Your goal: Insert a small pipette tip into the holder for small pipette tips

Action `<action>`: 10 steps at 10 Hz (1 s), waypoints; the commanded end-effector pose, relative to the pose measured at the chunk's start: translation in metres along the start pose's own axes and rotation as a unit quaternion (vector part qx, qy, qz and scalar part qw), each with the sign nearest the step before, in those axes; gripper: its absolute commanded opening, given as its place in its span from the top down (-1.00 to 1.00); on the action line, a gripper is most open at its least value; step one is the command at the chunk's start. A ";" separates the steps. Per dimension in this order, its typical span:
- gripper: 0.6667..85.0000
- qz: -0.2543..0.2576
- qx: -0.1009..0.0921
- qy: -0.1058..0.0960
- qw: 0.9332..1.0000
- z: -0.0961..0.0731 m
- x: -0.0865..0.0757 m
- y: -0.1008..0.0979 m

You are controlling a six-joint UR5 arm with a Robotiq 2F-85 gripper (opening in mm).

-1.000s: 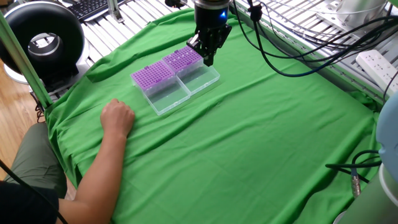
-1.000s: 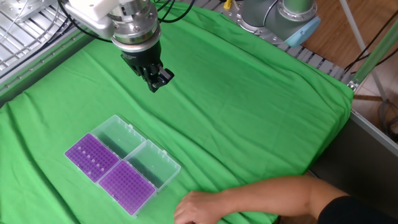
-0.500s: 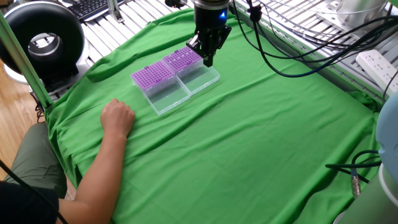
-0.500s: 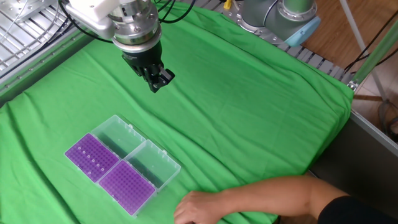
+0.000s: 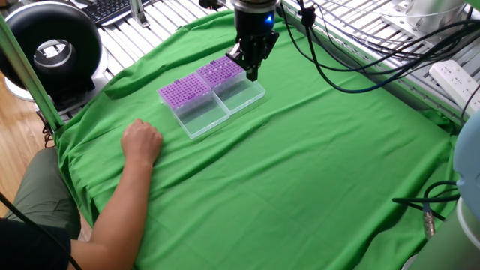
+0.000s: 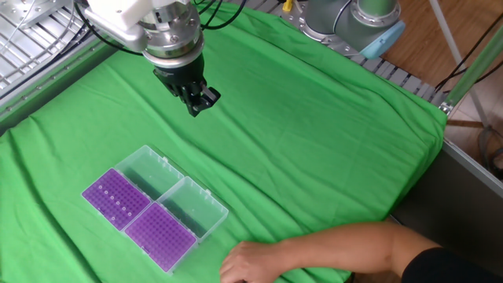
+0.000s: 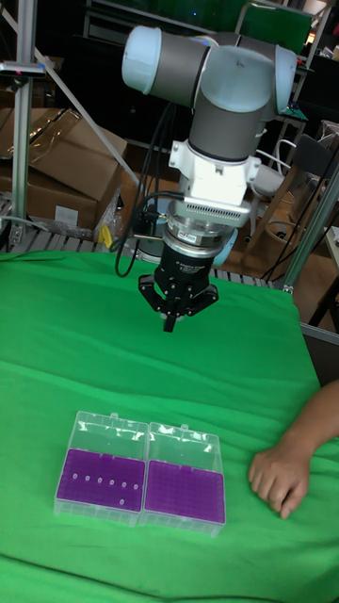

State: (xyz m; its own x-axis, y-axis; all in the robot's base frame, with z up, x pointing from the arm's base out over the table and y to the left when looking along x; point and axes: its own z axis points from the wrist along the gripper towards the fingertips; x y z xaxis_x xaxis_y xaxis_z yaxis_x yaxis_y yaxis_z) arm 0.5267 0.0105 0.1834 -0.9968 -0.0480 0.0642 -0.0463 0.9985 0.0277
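Note:
My gripper (image 7: 171, 323) hangs above the green cloth behind the two boxes, its fingers drawn together. No small pipette tip shows between the fingertips in the tall view; in the other views one would be too small to make out, so I can't tell from them. The gripper (image 6: 196, 108) is well clear of the boxes; in one fixed view it (image 5: 251, 73) overlaps the far box. The holder for small pipette tips (image 7: 184, 491) (image 6: 161, 233) (image 5: 184, 91) is the purple rack with dense fine holes and an open clear lid.
A second purple rack (image 7: 100, 479) (image 6: 116, 197) (image 5: 220, 73) with wider-spaced holes touches the holder's side. A person's hand (image 7: 278, 476) (image 6: 255, 263) (image 5: 141, 141) rests on the cloth near the holder. Cables (image 5: 352, 79) trail behind the arm.

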 end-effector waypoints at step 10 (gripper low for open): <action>0.99 -0.022 -0.005 -0.018 1.000 0.025 0.028 -0.037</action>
State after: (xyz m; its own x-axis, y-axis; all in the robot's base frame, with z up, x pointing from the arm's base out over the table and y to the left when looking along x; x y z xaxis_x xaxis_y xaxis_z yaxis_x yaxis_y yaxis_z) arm 0.5062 -0.0230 0.1620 -0.9956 -0.0861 0.0373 -0.0853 0.9961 0.0234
